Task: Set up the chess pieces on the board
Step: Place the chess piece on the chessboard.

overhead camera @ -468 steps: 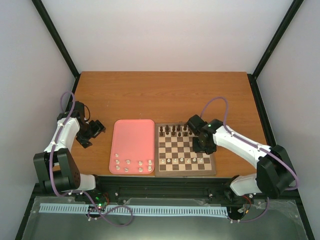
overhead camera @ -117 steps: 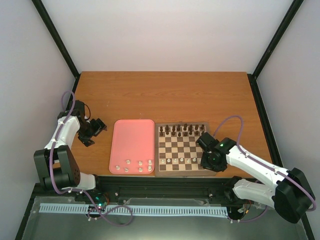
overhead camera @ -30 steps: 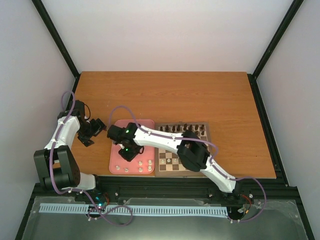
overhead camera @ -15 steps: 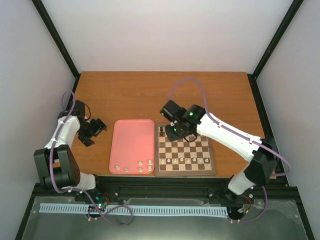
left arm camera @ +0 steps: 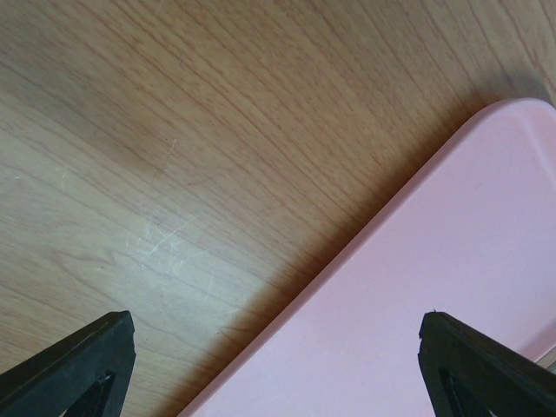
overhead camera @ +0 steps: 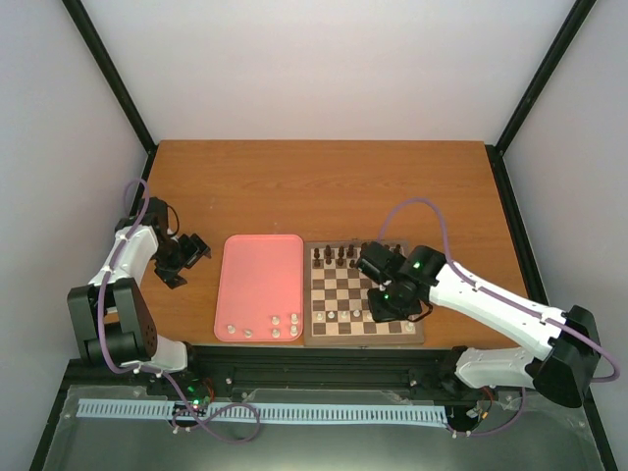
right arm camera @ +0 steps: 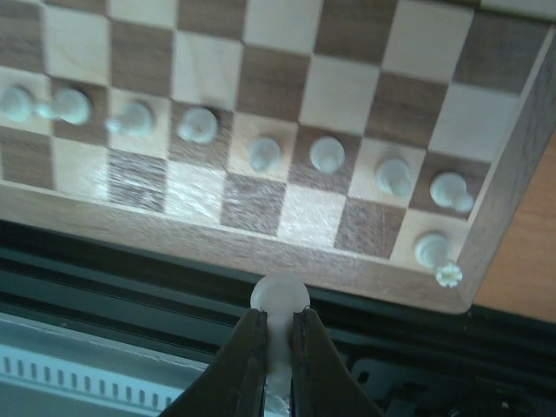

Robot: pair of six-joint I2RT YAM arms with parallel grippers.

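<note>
Small white chess piece [right arm camera: 280, 295] pinched between right fingers [right arm camera: 249, 360] by near border of checkered wooden board [right arm camera: 174, 233]; left fingers [left arm camera: 87, 365] spread.

The round base of the small cream chess piece [right arm camera: 280, 294] shows beyond the black fingers [right arm camera: 246, 356] of the right gripper [right arm camera: 278, 321], its body visible between them and its kind untellable.

I find nothing to read here: no lettering, number, brand or sign shows on the board [overhead camera: 334, 285], on the pink tray [overhead camera: 260, 275] just left of it, or on the bare wood of the bench [overhead camera: 324, 186].
</note>
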